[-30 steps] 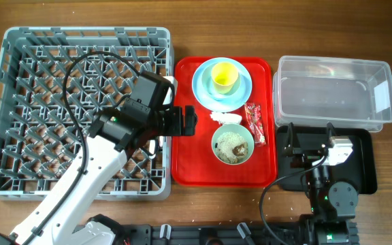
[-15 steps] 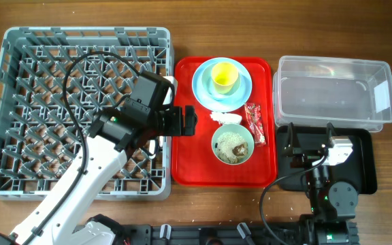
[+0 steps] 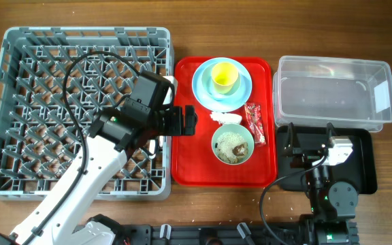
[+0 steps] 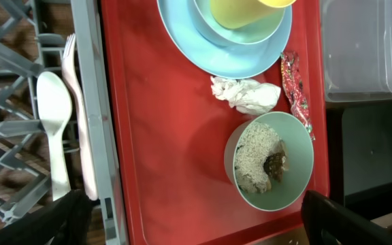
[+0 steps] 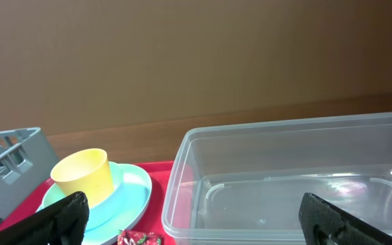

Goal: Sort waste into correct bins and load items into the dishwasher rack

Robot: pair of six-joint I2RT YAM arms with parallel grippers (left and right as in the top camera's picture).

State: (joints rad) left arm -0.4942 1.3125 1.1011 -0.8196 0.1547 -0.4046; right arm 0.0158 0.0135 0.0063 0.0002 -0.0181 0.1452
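Note:
The grey dishwasher rack (image 3: 80,32) fills the left. A white spoon (image 4: 53,122) and fork (image 4: 73,102) lie in it at its right edge. On the red tray (image 3: 196,163) are the light blue plate (image 3: 240,95) with the yellow cup (image 3: 223,76) on it, the white napkin (image 3: 226,118), the red wrapper (image 3: 255,122) and the green bowl (image 3: 233,145) holding rice scraps. My left gripper (image 3: 189,121) is open and empty over the tray's left edge (image 4: 196,224). My right gripper (image 3: 308,139) is open and empty over the black tray (image 3: 367,170), facing the clear tub (image 5: 291,177).
The clear tub (image 3: 332,92) stands right of the red tray, behind the black tray. The rack's corner (image 5: 5,156), the cup (image 5: 80,175) and the plate (image 5: 124,197) show in the right wrist view. Bare wooden table lies around everything.

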